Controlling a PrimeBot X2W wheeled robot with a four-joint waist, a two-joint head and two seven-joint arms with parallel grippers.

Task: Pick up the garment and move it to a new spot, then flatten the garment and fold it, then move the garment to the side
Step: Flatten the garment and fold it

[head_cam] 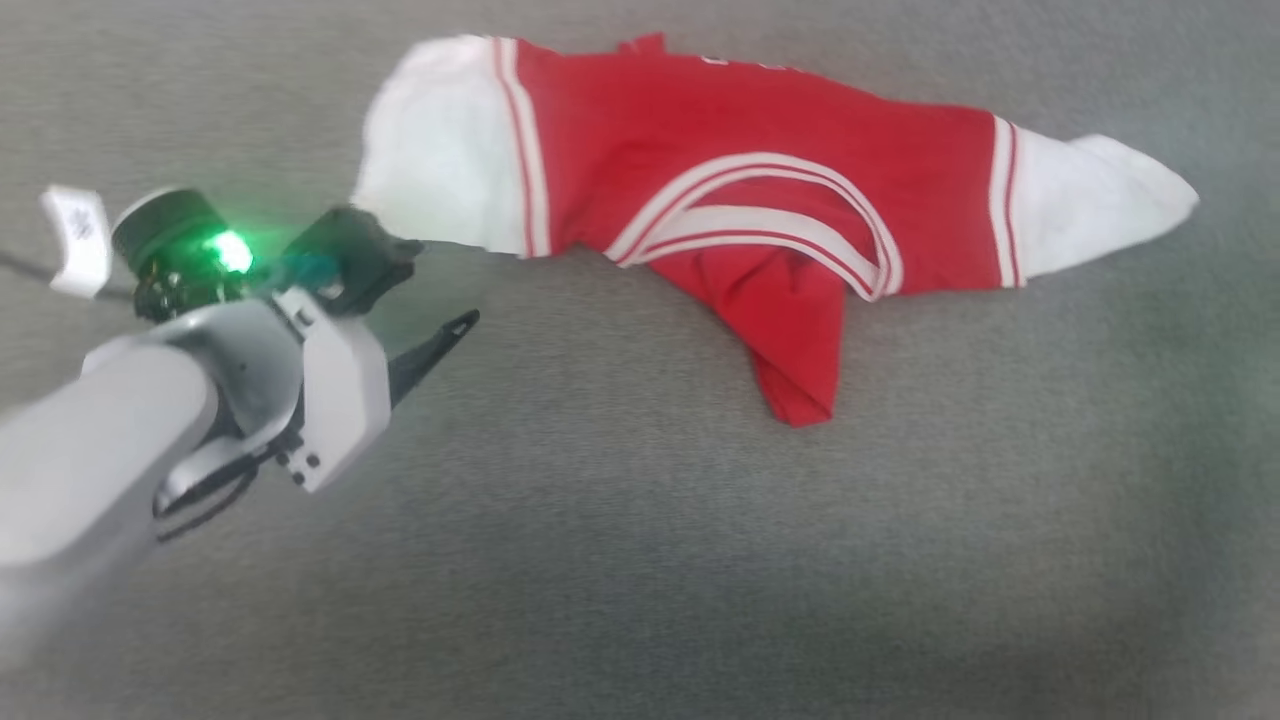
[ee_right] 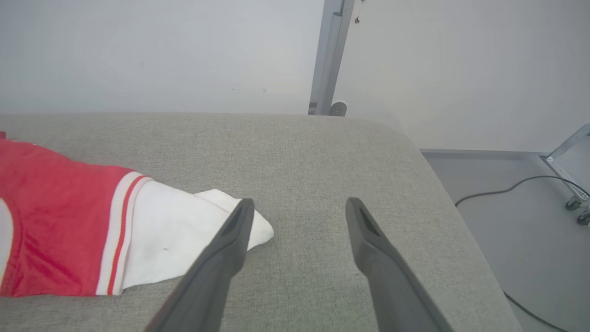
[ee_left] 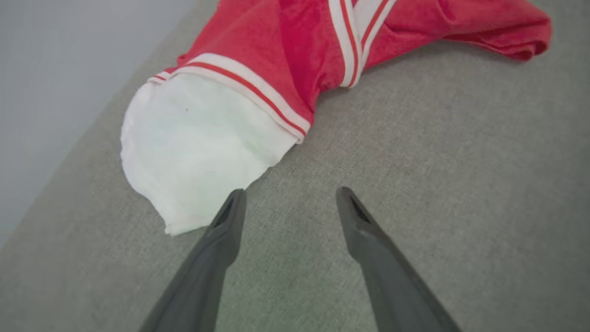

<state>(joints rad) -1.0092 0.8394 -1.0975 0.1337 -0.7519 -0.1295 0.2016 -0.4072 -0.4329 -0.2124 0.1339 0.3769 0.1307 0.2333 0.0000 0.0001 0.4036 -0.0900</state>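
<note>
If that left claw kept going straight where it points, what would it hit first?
Probably the garment, at its white sleeve, lying just beyond the open left gripper; the grey cushion might come first, depth unclear.

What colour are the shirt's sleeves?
White sleeves, best seen in the left wrist view.

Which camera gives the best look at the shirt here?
The head view: the whole shirt lies crumpled, both white sleeves visible. The left wrist view shows one sleeve and part of the red body; the right wrist view the other sleeve and a red edge.
</note>
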